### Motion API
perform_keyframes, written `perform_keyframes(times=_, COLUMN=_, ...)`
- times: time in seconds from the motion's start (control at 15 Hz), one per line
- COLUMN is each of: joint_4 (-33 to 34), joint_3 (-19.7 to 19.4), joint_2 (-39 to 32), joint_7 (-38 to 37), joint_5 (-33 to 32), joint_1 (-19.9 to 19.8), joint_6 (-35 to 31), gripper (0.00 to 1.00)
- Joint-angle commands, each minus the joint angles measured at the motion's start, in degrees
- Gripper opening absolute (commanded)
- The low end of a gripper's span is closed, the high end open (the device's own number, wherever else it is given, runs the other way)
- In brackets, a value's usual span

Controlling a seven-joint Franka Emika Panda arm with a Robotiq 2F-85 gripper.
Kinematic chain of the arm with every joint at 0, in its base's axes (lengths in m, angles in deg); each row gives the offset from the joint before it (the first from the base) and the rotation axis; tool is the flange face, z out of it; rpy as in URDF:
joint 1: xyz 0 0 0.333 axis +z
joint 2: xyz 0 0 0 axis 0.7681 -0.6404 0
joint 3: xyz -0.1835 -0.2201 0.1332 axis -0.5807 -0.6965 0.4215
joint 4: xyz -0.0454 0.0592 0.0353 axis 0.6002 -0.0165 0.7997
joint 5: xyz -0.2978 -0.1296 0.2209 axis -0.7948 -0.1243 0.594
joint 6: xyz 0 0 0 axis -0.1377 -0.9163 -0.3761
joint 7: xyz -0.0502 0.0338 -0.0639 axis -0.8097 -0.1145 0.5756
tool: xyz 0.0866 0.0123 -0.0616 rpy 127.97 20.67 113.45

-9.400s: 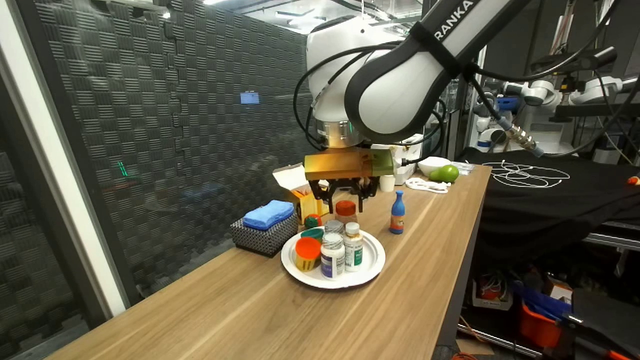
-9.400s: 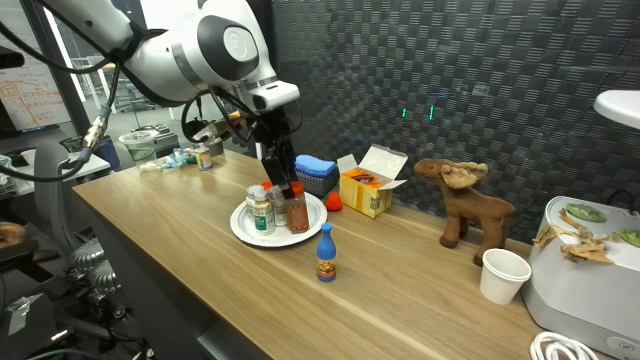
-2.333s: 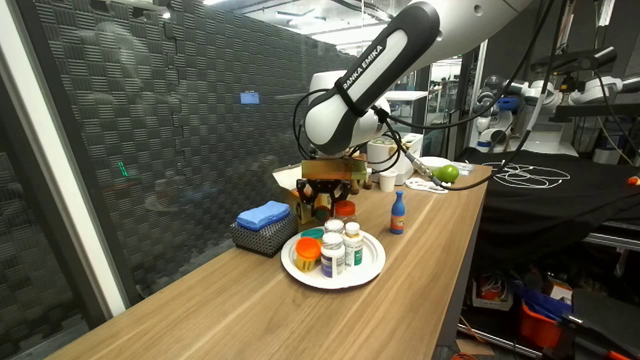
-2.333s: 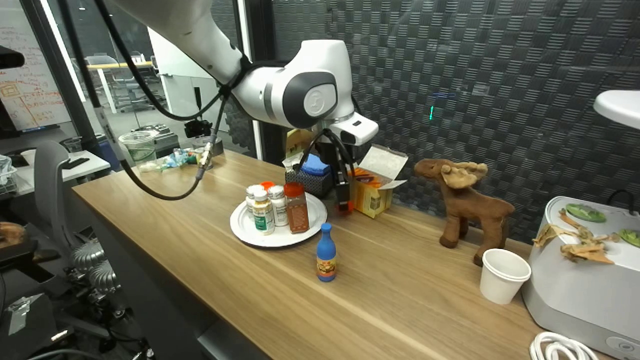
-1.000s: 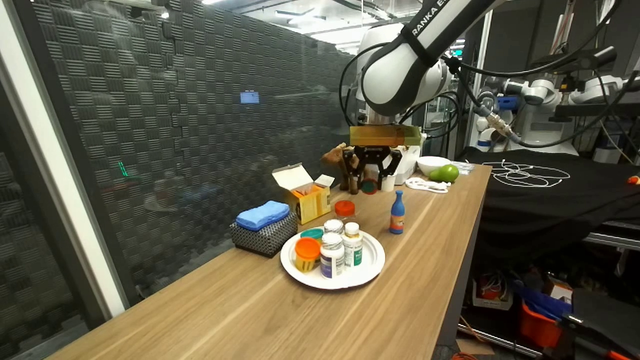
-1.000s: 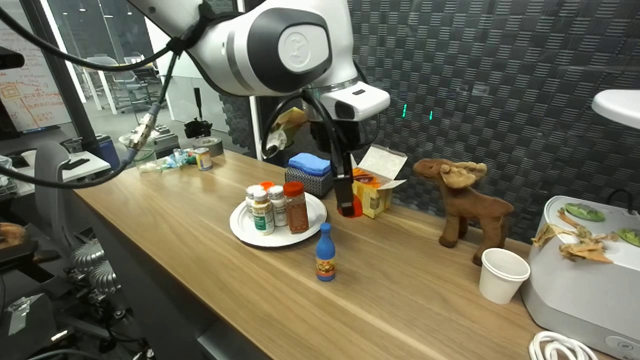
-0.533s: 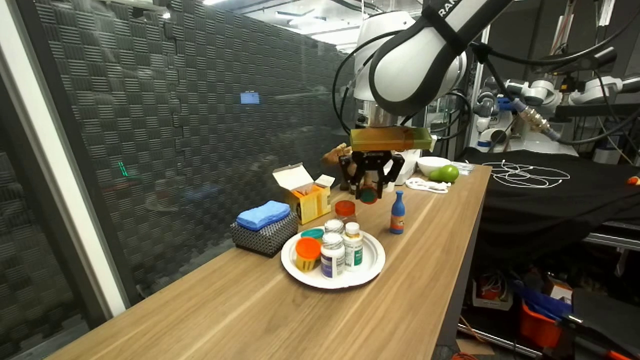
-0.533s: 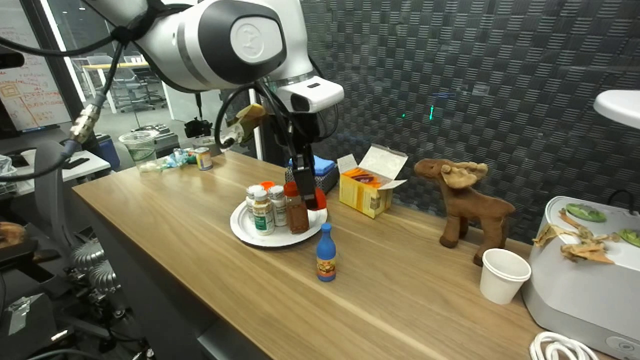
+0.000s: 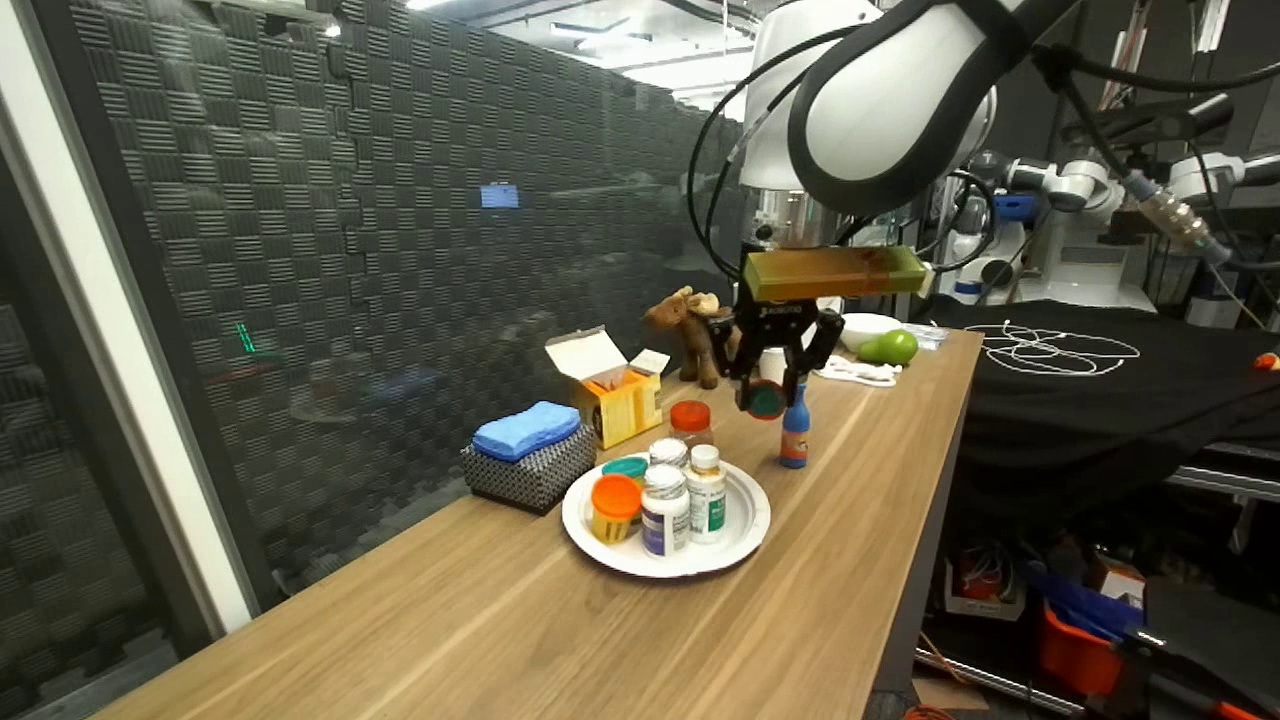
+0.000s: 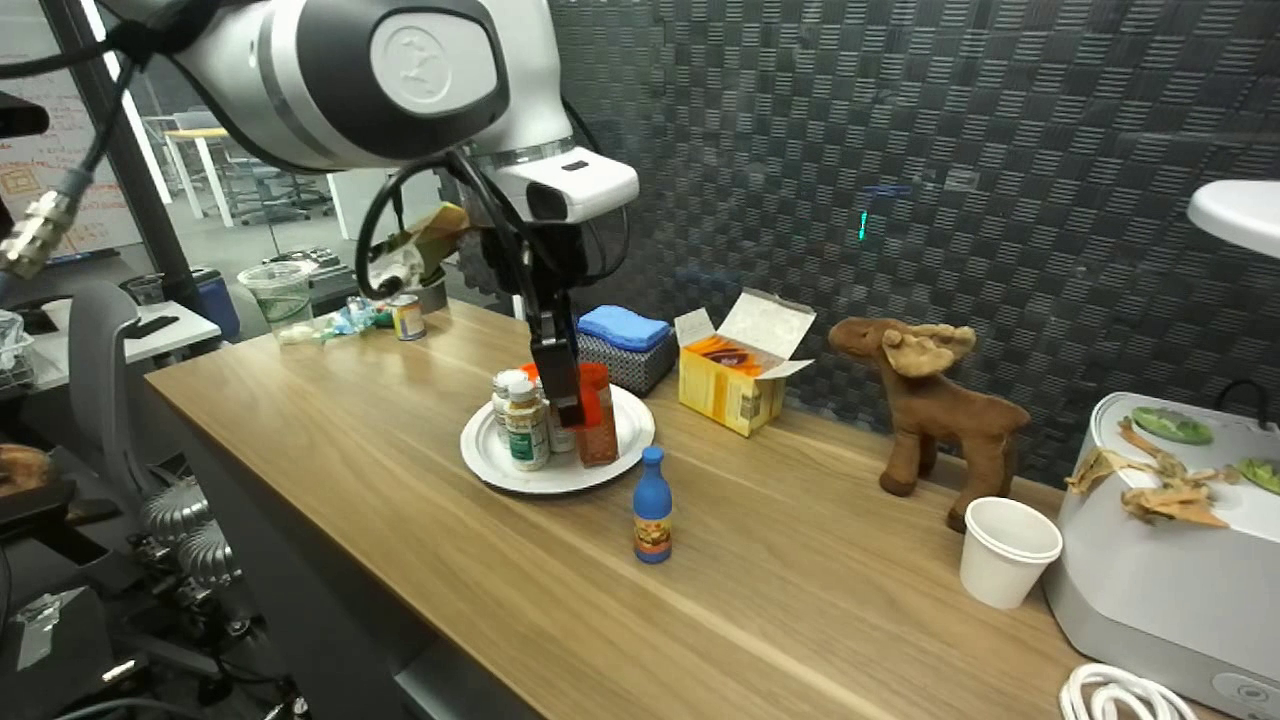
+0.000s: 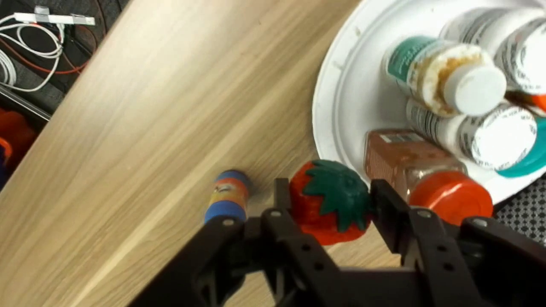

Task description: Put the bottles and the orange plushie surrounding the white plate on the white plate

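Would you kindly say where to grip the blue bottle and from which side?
Once the held plushie is released, I'd come down from above and close the fingers around the upper body of the blue bottle, just below its shoulders. It stands upright, apart from the white plate, and its narrow, tapering neck would probably give less to hold.

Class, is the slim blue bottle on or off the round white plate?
Off: in the wrist view, brown wooden tabletop shows between the bottle and the plate.

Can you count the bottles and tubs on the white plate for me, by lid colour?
White-lidded bottles: 3
Red-lidded bottle: 1
Orange-lidded tub: 1
Teal-lidded tub: 1
Total on the white plate: 6
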Motion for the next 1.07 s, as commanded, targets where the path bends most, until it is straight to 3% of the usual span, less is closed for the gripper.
perform_keyframes(times=0.0, joint_4=-7.1, joint_3=2.6, joint_2=4.8, joint_7=11.2, joint_5=3.1, joint_1=-2.0, joint_6=-2.7, gripper=0.25)
perform_keyframes(times=0.47, joint_4=-11.7, joint_3=5.6, joint_2=4.1, joint_7=34.1, joint_5=14.7, joint_1=-2.1, joint_6=-8.9, gripper=0.25)
perform_keyframes(times=1.0, joint_4=-8.8, joint_3=6.8, joint_2=0.2, joint_7=47.1, joint_5=25.9, joint_1=-3.7, joint_6=-14.6, gripper=0.25)
